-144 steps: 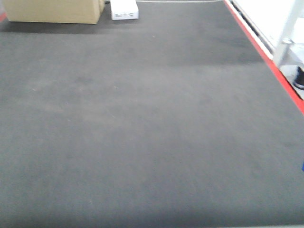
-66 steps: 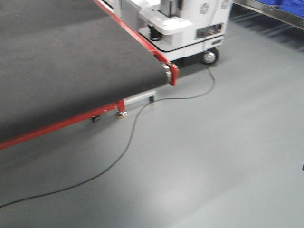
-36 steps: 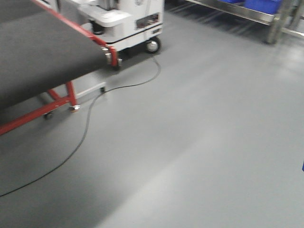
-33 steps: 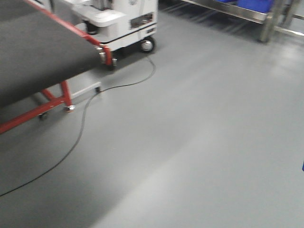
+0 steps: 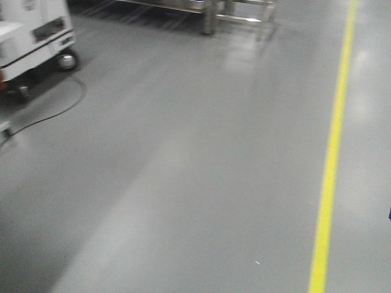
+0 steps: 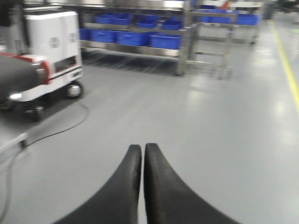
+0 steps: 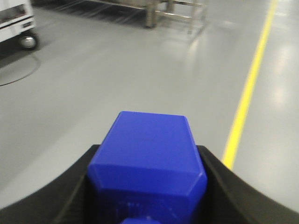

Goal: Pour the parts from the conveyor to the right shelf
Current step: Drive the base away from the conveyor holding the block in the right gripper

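Observation:
My right gripper [image 7: 147, 150] is shut on the part [image 7: 148, 161], a bright-blue plastic block that fills the space between the two black fingers, held above the glossy floor. In the left wrist view my left gripper [image 6: 142, 148] is shut, its fingertips pressed together with nothing between them. The right shelf [image 6: 187, 44] stands at the back with a row of blue crates [image 6: 166, 41] on it. Only its steel legs [image 5: 211, 17] show in the front view. The conveyor's rounded dark end [image 6: 16, 77] with a red edge shows at the far left.
A white wheeled machine [image 6: 53, 46] stands beside the conveyor end, and a black cable [image 6: 60, 130] trails from it across the grey floor. A yellow floor line [image 5: 333, 152] runs along the right side. Another rack with blue crates [image 6: 233, 19] stands further back.
The front view has swung right, off the conveyor belt and across the floor. The conveyor has left that view; the yellow line and shelf legs have come in.

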